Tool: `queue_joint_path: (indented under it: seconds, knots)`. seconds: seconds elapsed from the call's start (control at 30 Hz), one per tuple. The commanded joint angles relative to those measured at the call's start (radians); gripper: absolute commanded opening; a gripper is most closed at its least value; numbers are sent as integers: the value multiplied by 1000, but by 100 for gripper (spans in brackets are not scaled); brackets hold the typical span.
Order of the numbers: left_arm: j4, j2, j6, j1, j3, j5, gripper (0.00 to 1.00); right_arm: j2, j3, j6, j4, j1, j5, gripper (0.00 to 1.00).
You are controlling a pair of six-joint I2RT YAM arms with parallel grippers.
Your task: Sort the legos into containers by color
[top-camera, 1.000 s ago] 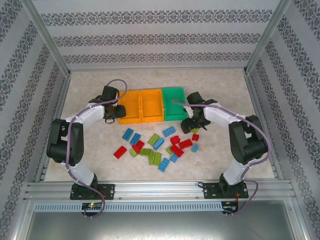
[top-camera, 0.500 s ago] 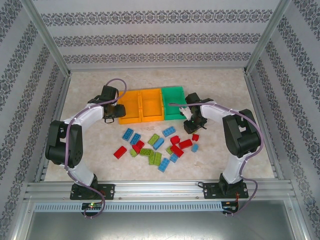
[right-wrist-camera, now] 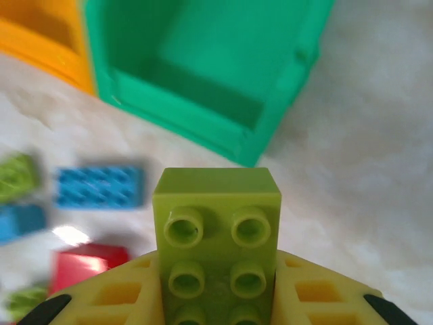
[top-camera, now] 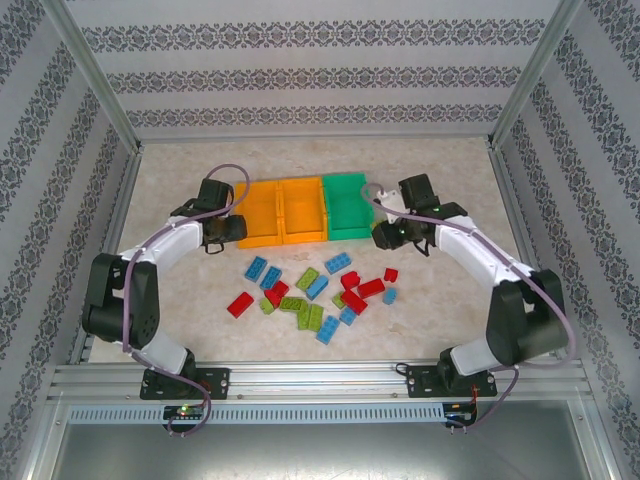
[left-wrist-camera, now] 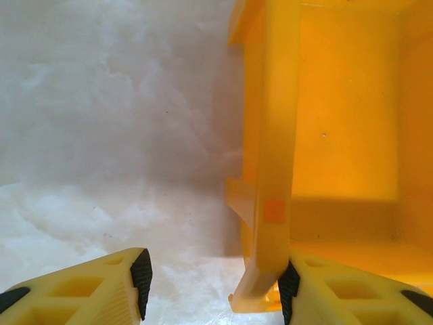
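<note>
Between the fingers of your right gripper [right-wrist-camera: 216, 308] sits a lime green brick [right-wrist-camera: 216, 230], studs facing the wrist camera, and the jaws are clamped on its two long sides. From above, that right gripper [top-camera: 384, 236] hangs just off the near right corner of the green bin [top-camera: 348, 208], over the pale marbled table [top-camera: 450, 300]. On the wrist view the green bin [right-wrist-camera: 196, 61] lies ahead of the held brick, its open top toward you. Next along the row, side by side and touching, come the middle orange bin [top-camera: 303, 212] and the left orange bin [top-camera: 264, 213]. Over at that far end, your left gripper [top-camera: 236, 228] is down at the bin's outer wall. The left wrist view gives you the detail: the left gripper [left-wrist-camera: 213, 288] has its jaws apart, over the wall of the left orange bin [left-wrist-camera: 274, 135]. One black pad [left-wrist-camera: 141, 274] is out over the table, well clear of the plastic. The other pad [left-wrist-camera: 289, 288] is above the bin's rim, at its near corner; whether it touches, you can't tell. In front of the bins the loose bricks [top-camera: 315, 290] lie scattered, with red, blue and lime mixed together. A blue one [top-camera: 338, 262] lies nearest the green bin, a red one [top-camera: 240, 304] sits out at the left edge of the scatter, and a small red one [top-camera: 391, 274] lies on the right, near your right gripper. The right wrist camera also catches a blurred blue brick [right-wrist-camera: 99, 187] and a red brick [right-wrist-camera: 88, 264] on the table, left of the held piece.
</note>
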Motion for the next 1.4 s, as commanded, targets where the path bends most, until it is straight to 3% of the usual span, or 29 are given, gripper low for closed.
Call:
queue_joint_path:
  seconds: [0.0, 0.1, 0.23, 0.37, 0.6, 0.93, 1.27, 1.37]
  knots:
    - [56, -67, -24, -10, -29, -40, 55, -8, 57, 162, 124, 1, -244, 25]
    - [78, -101, -37, -10, -57, -49, 58, 59, 115, 345, 261, 39, -329, 25]
    - [71, -122, -47, -11, -74, -52, 61, 233, 300, 469, 261, 142, -311, 23]
    - [53, -146, -48, -11, -87, -51, 64, 423, 494, 550, 176, 227, -222, 25]
    - [18, -160, -26, -25, -95, -16, 64, 672, 714, 745, 68, 245, -99, 27]
    - [-16, -169, 2, -150, -145, 29, 63, 810, 832, 763, -74, 256, -42, 36]
    - [-52, -113, 16, -234, -174, 39, 61, 803, 811, 765, -42, 261, -57, 55]
    - [-59, -87, 4, -233, -173, 26, 60, 783, 817, 766, -30, 267, -62, 56]
